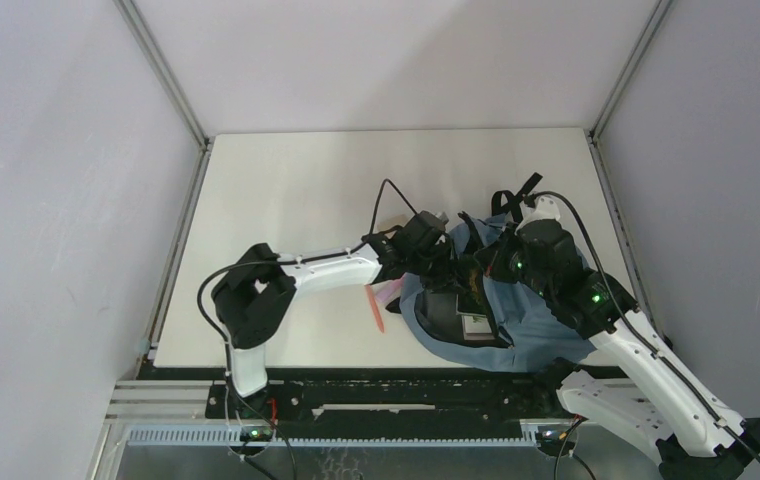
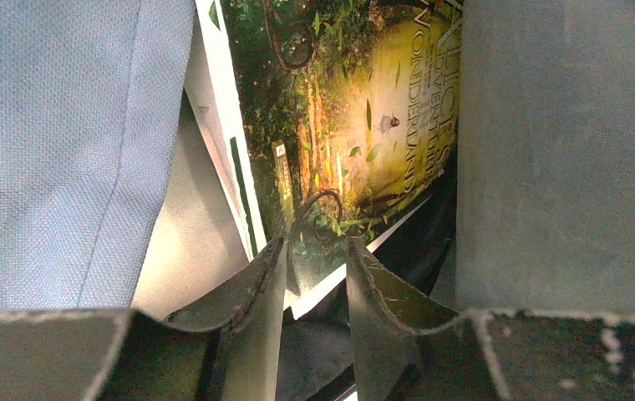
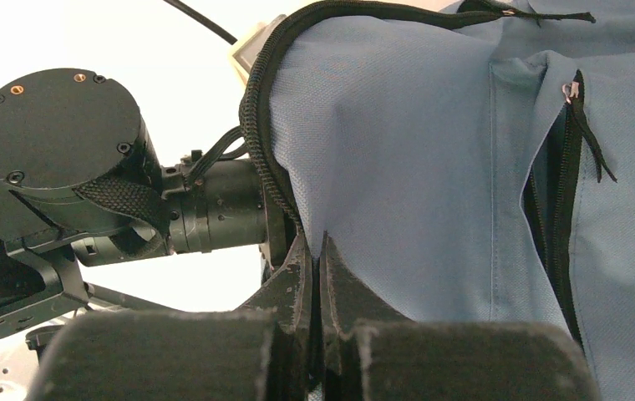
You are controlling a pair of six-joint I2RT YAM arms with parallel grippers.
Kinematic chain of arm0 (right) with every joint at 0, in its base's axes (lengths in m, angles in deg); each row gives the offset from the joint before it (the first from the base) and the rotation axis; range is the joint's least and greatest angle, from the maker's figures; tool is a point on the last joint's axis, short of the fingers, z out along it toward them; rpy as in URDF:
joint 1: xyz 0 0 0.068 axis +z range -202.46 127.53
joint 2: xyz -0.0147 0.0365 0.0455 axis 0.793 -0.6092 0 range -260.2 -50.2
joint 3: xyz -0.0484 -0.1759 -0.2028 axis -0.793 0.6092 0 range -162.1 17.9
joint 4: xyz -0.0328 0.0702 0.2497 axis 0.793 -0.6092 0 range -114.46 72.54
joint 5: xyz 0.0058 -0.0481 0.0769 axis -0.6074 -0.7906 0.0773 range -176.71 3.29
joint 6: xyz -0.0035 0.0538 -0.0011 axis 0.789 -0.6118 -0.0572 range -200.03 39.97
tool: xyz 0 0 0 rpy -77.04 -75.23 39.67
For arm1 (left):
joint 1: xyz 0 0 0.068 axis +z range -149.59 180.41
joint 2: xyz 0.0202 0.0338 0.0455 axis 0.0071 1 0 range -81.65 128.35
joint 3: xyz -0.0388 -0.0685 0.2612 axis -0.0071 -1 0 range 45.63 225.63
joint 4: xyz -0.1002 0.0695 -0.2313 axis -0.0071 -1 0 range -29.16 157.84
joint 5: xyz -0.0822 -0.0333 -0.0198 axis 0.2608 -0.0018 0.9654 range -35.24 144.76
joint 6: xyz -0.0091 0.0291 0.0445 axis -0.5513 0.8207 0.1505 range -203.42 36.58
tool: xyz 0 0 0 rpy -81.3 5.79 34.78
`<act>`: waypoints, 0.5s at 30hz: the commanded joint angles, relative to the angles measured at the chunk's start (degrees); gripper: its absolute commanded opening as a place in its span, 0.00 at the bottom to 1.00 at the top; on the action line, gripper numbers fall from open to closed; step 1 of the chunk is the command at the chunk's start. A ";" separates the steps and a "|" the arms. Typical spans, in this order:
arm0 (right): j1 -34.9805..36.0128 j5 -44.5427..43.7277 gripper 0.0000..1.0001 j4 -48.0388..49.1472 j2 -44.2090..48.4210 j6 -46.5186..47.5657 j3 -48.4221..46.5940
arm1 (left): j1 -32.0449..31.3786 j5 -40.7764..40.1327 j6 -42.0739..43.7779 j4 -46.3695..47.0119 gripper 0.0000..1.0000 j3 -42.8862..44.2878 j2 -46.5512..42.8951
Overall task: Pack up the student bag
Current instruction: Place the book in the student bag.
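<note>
Left gripper (image 2: 316,244) parted, book (image 2: 356,125) edge (bag (image 2: 55,150) close)

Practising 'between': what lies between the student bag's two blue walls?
A forest-covered book, inside the student bag ahead of the left gripper; left wrist view.

Top external: fixed high above and behind the arm bases (image 1: 246,385), facing down and forward; distant, takes in the whole desk (image 1: 286,200).
Left wrist: looks along its own jaws, very close, inside the student bag (image 2: 55,142) at a book cover (image 2: 356,125).
Right wrist: close on the bag's outer fabric (left arm (image 3: 72,142) also in frame).
Shared by all: the bag.
</note>
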 commanded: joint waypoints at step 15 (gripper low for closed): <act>-0.33 0.85 0.00 3.09 0.84 0.17 -0.40 | 0.47 -1.98 1.42 -0.03 0.43 1.60 0.44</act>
